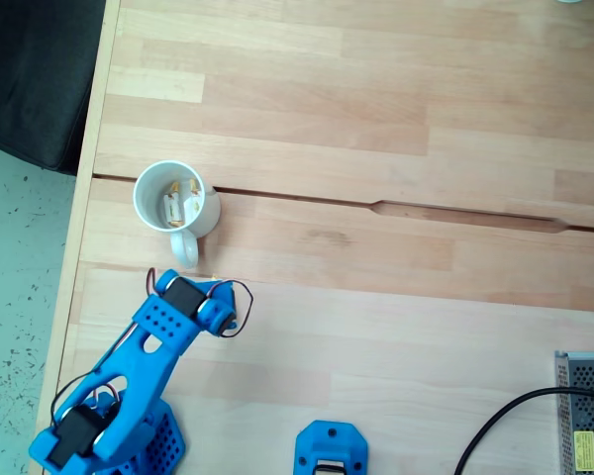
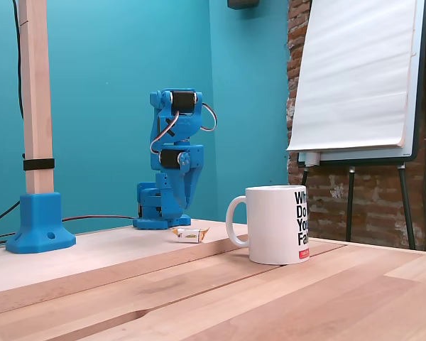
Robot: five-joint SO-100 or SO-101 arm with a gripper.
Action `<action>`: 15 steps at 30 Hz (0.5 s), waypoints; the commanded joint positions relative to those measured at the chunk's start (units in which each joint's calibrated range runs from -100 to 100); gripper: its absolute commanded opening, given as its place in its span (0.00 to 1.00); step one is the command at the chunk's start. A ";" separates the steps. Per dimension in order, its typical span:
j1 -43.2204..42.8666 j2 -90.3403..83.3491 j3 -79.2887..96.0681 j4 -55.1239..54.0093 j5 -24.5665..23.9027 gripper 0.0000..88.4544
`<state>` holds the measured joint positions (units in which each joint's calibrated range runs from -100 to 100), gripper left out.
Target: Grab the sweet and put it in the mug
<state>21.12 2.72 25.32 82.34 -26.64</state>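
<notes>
Step in hand: by my reading, the reach is under way; the blue arm (image 2: 172, 153) stretches out over the table, close to the sweet
Sweet: a small white candy with yellow twisted ends (image 2: 190, 234) lies flat on the wooden table (image 2: 355, 298), to the left of the mug and nearer the arm in the side-on fixed view
Mug: white mug (image 2: 277, 224) upright, handle toward the sweet; from above, the mug (image 1: 148, 186) already holds yellow-and-white wrapped pieces (image 1: 172, 206)
Gripper: the gripper (image 2: 179, 207) points down close to the sweet; I cannot tell whether the jaws are parted or closed, and nothing seems to be held
Next move: carry on toward the sweet, spread the jaws, come down over its short body, not its loose ends
</notes>
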 commanded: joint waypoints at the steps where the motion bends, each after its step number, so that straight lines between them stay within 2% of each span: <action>1: 0.08 -0.32 -2.04 -4.28 -1.22 0.00; 7: 0.08 -0.75 1.79 -10.73 -1.71 0.00; 15: 0.01 -1.00 5.27 -11.38 -2.00 0.00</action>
<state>21.12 2.82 30.88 71.36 -28.55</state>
